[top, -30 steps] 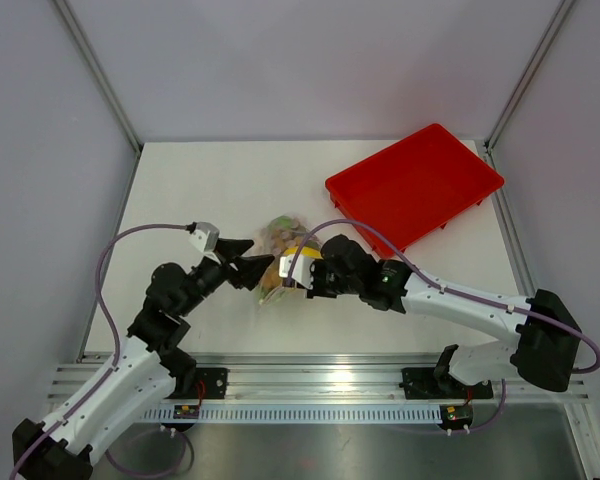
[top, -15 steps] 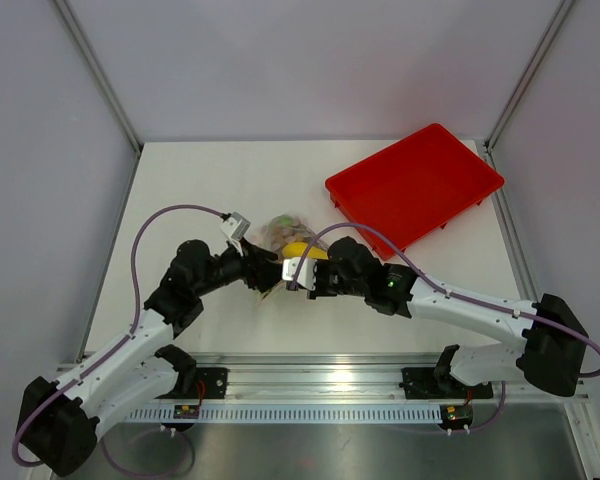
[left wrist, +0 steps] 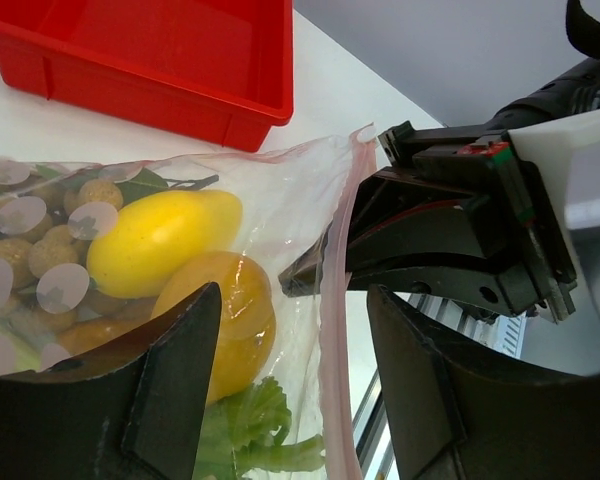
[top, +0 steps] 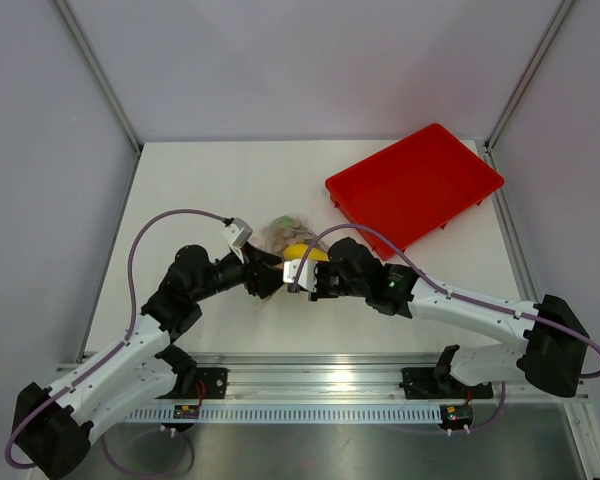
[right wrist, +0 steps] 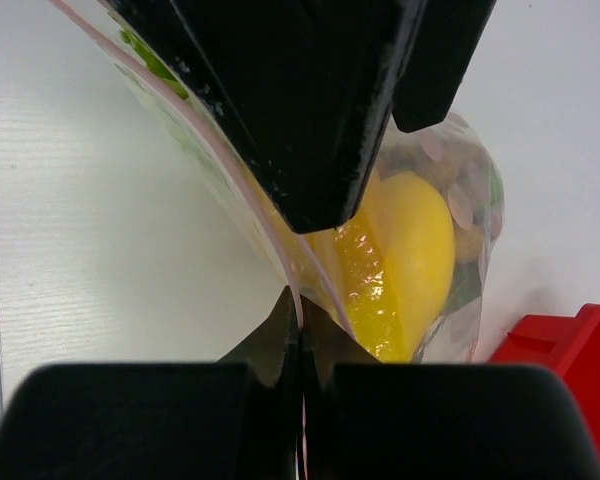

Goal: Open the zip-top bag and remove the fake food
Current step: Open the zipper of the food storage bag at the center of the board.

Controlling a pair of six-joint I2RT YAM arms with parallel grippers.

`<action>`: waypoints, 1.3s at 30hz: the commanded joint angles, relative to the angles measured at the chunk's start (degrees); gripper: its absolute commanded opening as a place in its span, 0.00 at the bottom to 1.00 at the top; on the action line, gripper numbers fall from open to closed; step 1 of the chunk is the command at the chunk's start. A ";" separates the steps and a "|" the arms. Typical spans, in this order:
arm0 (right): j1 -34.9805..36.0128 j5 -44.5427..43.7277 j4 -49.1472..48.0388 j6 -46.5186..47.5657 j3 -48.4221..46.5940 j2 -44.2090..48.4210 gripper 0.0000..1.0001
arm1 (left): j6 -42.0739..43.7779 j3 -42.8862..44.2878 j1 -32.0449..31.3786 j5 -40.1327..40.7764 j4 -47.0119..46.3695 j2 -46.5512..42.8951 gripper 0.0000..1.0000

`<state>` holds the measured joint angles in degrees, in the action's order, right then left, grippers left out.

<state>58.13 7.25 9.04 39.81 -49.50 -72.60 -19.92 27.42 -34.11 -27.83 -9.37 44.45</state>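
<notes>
The zip-top bag [top: 280,237] lies mid-table, clear, with a pink zip strip [left wrist: 334,330]. The fake food shows through it: yellow pieces [left wrist: 160,238], tan balls [left wrist: 50,250] and a green celery stalk [left wrist: 250,435]. My right gripper [top: 296,274] is shut on one lip of the bag's mouth; in the right wrist view [right wrist: 300,315] the pink strip runs into its closed jaws. My left gripper [top: 267,278] is open. In the left wrist view [left wrist: 295,297] its jaws straddle the zip strip without pinching it, close to the right gripper's fingers [left wrist: 420,270].
A red rectangular tray [top: 415,185] stands at the back right; it also shows in the left wrist view [left wrist: 150,50], and its corner in the right wrist view [right wrist: 570,350]. The two grippers sit nose to nose at the bag's near end.
My left arm has swung in from the left until its open jaws sit around the bag's mouth. The right gripper has kept its hold and barely moved.
</notes>
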 commanded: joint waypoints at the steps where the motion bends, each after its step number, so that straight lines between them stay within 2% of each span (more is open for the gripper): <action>1: 0.32 2.07 -1.48 0.44 -2.71 0.70 0.00 | 3.04 2.02 -1.05 2.08 -0.48 -1.64 0.61; 12: 0.41 2.33 -1.30 0.00 -2.71 1.23 0.00 | 5.51 3.26 -3.86 5.51 1.28 1.25 0.60; 20: 0.41 2.16 -1.22 -0.17 -2.89 1.05 0.00 | 6.56 4.40 -4.74 6.74 1.98 4.59 0.52; 23: 0.32 2.33 -1.04 -0.26 -2.89 1.14 0.00 | 7.18 5.36 -5.09 7.62 3.29 5.65 0.42; 24: 0.32 2.51 -1.13 -0.26 -2.97 1.06 0.00 | 7.53 5.71 -5.09 8.14 3.82 5.74 0.32; 26: 0.32 2.77 -0.78 -0.26 -3.15 0.97 0.00 | 7.88 6.50 -5.09 9.72 4.96 6.35 0.21; 27: 0.32 2.95 -0.60 -0.35 -3.24 0.97 0.00 | 7.97 6.59 -5.09 10.08 5.23 6.44 0.10; 29: 0.32 3.74 0.19 -0.35 -3.59 0.71 0.00 | 8.06 6.77 -5.27 11.22 5.06 6.44 0.02; 33: 0.41 6.28 2.47 -0.09 -4.82 -0.96 0.00 | 8.50 6.60 -5.18 14.73 4.97 5.83 0.00; 39: 0.32 11.99 8.36 1.05 -8.24 -5.09 0.00 | 9.99 5.63 -5.27 26.15 5.59 2.41 0.00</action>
<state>58.13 13.87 14.61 39.88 -53.95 -76.07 -11.75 31.77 -39.18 -10.46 -2.02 49.63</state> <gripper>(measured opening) 0.012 0.005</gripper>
